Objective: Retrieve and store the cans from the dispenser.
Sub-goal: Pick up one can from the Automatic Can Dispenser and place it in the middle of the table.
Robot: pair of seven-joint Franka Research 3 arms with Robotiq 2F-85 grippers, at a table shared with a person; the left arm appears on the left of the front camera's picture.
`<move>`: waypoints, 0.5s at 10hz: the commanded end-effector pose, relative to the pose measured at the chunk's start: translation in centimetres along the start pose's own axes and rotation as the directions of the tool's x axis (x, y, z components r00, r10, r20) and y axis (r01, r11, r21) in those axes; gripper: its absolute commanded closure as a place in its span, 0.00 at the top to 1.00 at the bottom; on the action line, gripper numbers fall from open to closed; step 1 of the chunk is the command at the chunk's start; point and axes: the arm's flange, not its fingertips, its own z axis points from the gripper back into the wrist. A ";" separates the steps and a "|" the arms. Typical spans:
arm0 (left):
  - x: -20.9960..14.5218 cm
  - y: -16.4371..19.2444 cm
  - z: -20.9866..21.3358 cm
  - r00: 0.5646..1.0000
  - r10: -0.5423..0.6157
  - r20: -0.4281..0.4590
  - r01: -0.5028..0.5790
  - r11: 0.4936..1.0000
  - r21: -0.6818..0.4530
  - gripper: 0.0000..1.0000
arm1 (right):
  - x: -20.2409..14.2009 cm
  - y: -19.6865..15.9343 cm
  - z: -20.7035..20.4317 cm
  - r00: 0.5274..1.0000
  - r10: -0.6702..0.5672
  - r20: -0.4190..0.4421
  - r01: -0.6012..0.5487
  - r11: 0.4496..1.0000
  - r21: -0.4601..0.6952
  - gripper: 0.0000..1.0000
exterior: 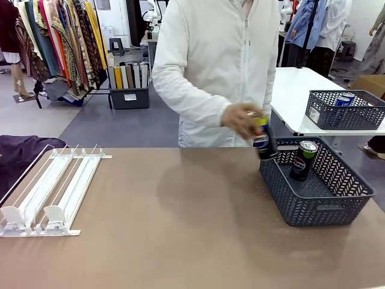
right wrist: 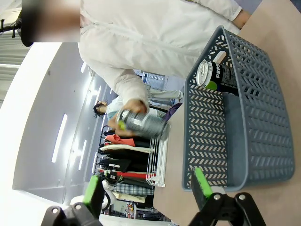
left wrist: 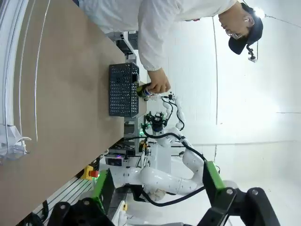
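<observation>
Both grippers (left wrist: 155, 197) (right wrist: 146, 193) spread wide, unladen; hand (exterior: 242, 120) holds can (exterior: 261, 137) at basket (exterior: 319, 201)

Two black, green-topped cans are at the near tabletop: one can in the person's hand (exterior: 261, 137) and one standing can (exterior: 303, 161) inside the near grey mesh basket (exterior: 313, 208). A second mesh basket (exterior: 343, 114) sits on the white table behind, with two blue cans (exterior: 344, 100) visible in it. There are two baskets in all. One white dispenser (exterior: 48, 192) lies on the tabletop, with two curved white stops at its near end.
</observation>
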 end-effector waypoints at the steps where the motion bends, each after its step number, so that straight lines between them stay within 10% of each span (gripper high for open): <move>1: -0.2 -1.2 0.1 1.000 -0.021 0.003 0.021 1.000 0.008 1.00 | -0.1 0.4 0.1 1.000 -0.007 -0.007 0.007 1.000 0.002 1.00; 5: -0.2 -1.2 0.1 1.000 -0.021 0.003 0.021 1.000 0.008 1.00 | -0.1 0.4 0.1 1.000 -0.007 -0.007 0.007 1.000 0.002 1.00</move>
